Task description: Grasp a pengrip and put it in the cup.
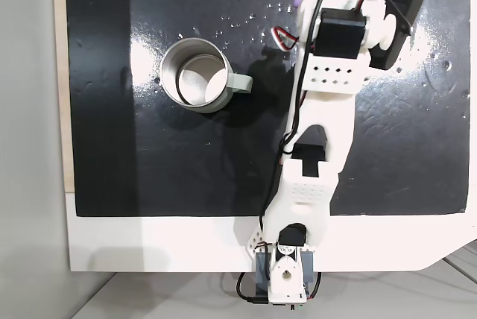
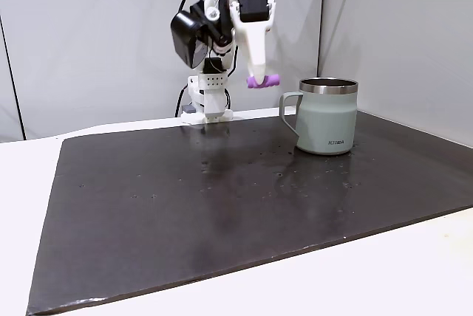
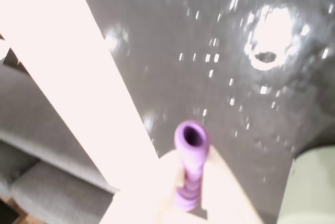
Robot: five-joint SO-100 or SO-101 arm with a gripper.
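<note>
Your tool (image 2: 260, 80) was clamped on the pengrip (image 2: 263, 80), held high above the mat (image 2: 222, 198) and just beside the cup (image 2: 326, 117), handle side. You needed to carry it squarely over the rim, then lower before releasing.

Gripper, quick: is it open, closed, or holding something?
Gripper: closed on the purple pengrip, held up in the air beside the cup.
</note>
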